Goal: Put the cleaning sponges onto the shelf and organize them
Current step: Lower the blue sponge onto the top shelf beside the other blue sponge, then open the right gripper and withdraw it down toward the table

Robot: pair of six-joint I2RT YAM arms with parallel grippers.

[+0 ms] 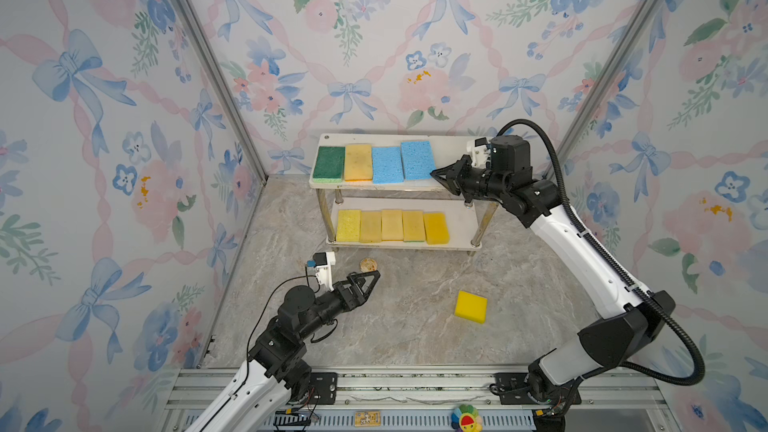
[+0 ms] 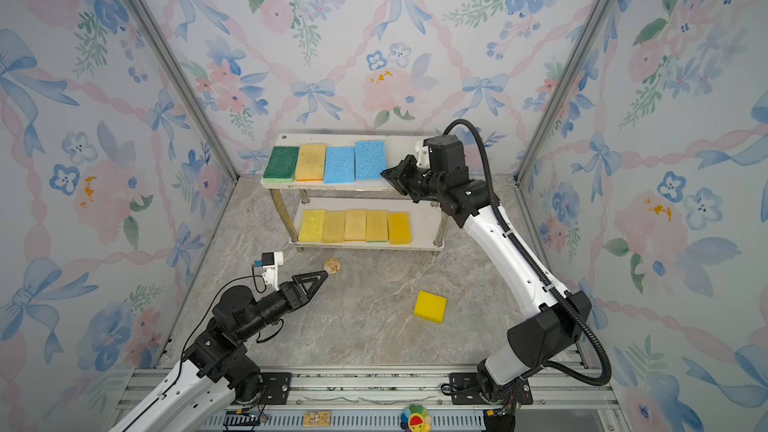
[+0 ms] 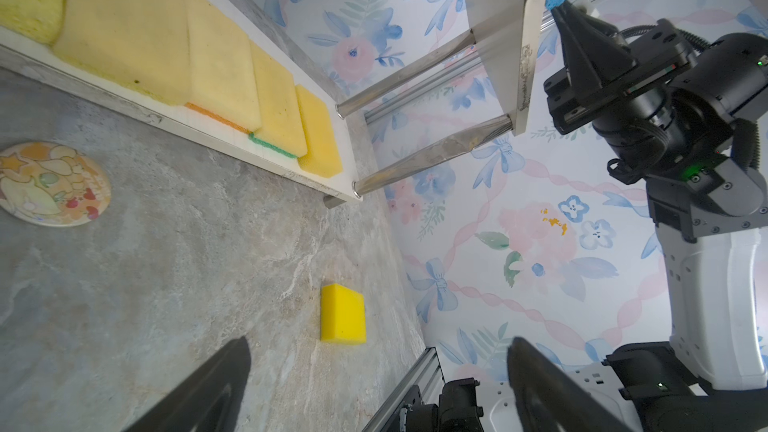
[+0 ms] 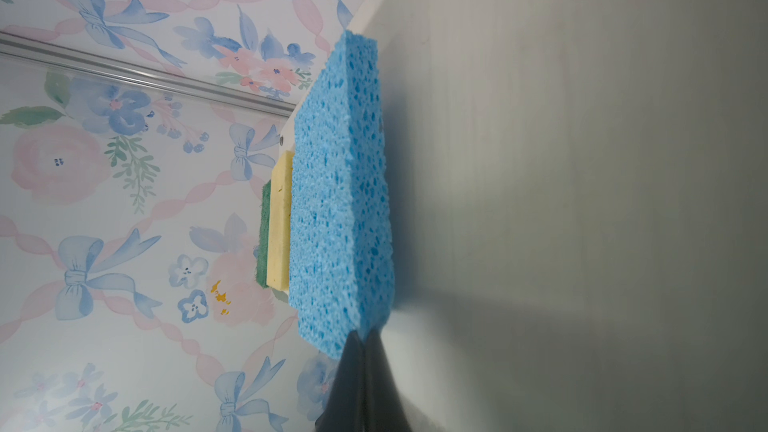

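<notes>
The shelf [image 1: 453, 147] stands against the back wall. Its top board carries a dark green sponge [image 1: 328, 164], a yellow one [image 1: 358, 162] and two light blue ones [image 1: 387, 164]. Several yellow sponges [image 1: 390, 225] lie in a row on the lower board. One bright yellow sponge [image 1: 471, 306] lies loose on the floor, also seen in the left wrist view [image 3: 343, 313]. My right gripper [image 1: 433, 172] is shut, its tip against the near corner of the rightmost blue sponge [image 4: 336, 201], with nothing between its fingers. My left gripper [image 1: 376, 275] hovers open over the floor, left of the loose sponge.
A small round printed disc [image 1: 368, 264] lies on the marble floor just beyond the left gripper's tip. Wallpapered walls close in the left, back and right sides. An aluminium rail [image 1: 415, 384] with both arm bases runs along the front edge.
</notes>
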